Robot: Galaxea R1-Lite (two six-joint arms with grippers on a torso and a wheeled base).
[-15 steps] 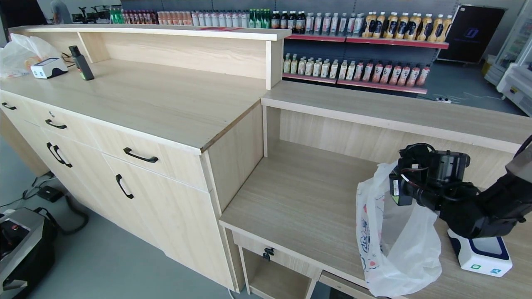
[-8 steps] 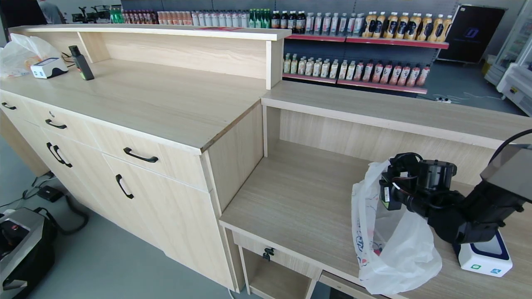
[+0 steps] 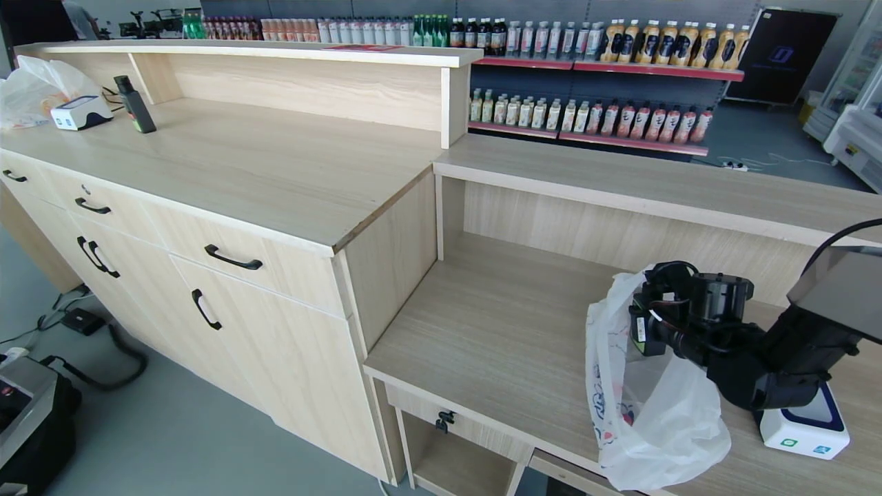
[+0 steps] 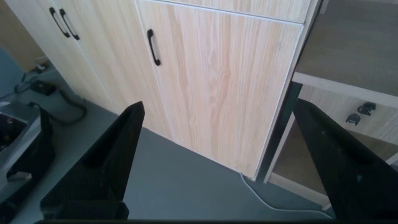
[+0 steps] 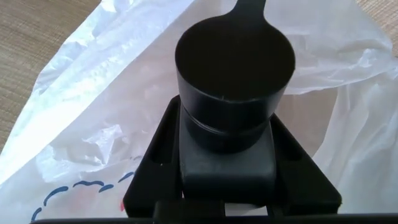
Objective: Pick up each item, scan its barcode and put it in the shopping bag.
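Two grippers, and from where I stand they are in quite different places. The right gripper [image 3: 646, 322] hangs at the mouth of the shopping bag [image 3: 661, 427], its fingers pinched on a dark bottle [image 5: 233, 68]. The bottle's round cap points toward the wrist camera, and its squarish body sits wedged between the two black fingers. A pale label shows on its side in the head view. The bottle is right at the bag's opening, with white plastic below and beyond it. I cannot tell whether it touches the plastic.

The bag stands slumped on the lower counter [image 3: 510, 324], directly under that gripper, with its printed side turned toward the robot's left. Behind the gripper, tucked under the forearm, a white and blue scanner [image 3: 803, 427] sits on the same counter just beside the bag.

The left gripper [image 4: 217, 104] is higher up, well away from the right one, with its fingers spread wide and gripping nothing. Grey floor [image 4: 168, 180] lies beneath it. Ahead of it is a pale wooden cabinet door [image 4: 224, 81] with a black handle [image 4: 153, 47].

Far from both grippers, at the far end of the upper counter [image 3: 275, 165], stand a second bottle [image 3: 136, 105], a second scanner [image 3: 79, 111] and another plastic bag [image 3: 34, 86]. Shelves of drinks [image 3: 586, 117] run along the back of the room.
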